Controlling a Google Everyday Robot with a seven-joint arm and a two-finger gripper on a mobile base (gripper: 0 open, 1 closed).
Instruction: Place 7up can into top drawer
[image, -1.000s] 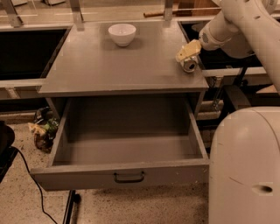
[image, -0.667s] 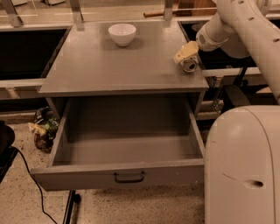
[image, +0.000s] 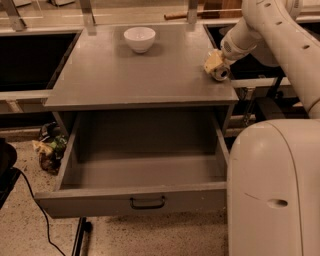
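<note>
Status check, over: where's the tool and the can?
Tool over right edge of table, 7up can at it. Top drawer open, empty. White bowl well clear.

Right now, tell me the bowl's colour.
White bowl, camera view; claw at table's right edge.

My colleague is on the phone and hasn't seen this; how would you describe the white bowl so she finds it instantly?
Start at the grey table whose top drawer stands pulled open. On the table's far side, near the middle, sits the white bowl, apart from the hand at the right edge; it is the only white dish there.
</note>
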